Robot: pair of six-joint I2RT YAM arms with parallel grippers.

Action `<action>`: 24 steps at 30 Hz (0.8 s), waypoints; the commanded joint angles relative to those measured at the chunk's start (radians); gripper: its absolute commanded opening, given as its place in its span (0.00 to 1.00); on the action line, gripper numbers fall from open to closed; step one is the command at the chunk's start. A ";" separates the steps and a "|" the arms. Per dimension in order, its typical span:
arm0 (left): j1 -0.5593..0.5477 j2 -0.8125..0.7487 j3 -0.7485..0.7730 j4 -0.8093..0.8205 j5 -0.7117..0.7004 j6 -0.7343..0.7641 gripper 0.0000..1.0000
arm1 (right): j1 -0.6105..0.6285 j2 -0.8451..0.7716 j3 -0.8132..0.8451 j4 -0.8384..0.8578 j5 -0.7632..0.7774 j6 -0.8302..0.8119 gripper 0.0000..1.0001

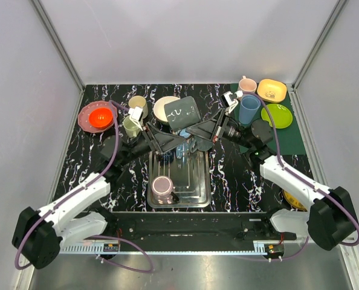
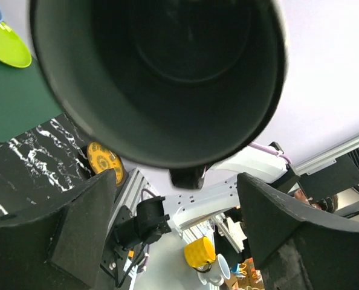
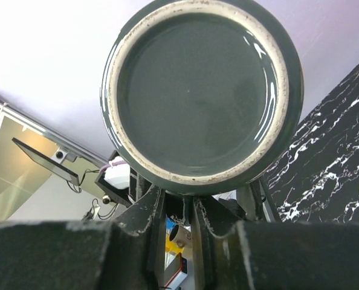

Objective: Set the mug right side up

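Item: dark grey mug [image 1: 182, 112], centre of the top view, just past the far end of the metal tray [image 1: 197, 188], on its side between my two grippers.
My right gripper [image 3: 179, 205]: jaws nearly together, clamped at the mug's lower edge; its base fills my frame.
My left gripper [image 2: 176, 199]: jaws wide apart, gripping nothing; the mug's open mouth fills the upper frame.
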 commanded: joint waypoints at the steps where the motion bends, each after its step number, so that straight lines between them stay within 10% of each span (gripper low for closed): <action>1: -0.016 0.058 0.071 0.211 -0.030 -0.047 0.79 | 0.007 -0.050 0.005 0.055 -0.023 -0.054 0.00; 12: -0.016 0.141 0.129 0.367 -0.056 -0.110 0.32 | 0.027 -0.064 -0.047 0.014 -0.020 -0.096 0.00; 20: -0.017 0.141 0.147 0.429 -0.066 -0.159 0.50 | 0.053 -0.083 -0.081 -0.101 -0.015 -0.193 0.00; 24: -0.017 0.148 0.163 0.452 -0.055 -0.167 0.35 | 0.059 -0.090 -0.101 -0.117 -0.012 -0.205 0.00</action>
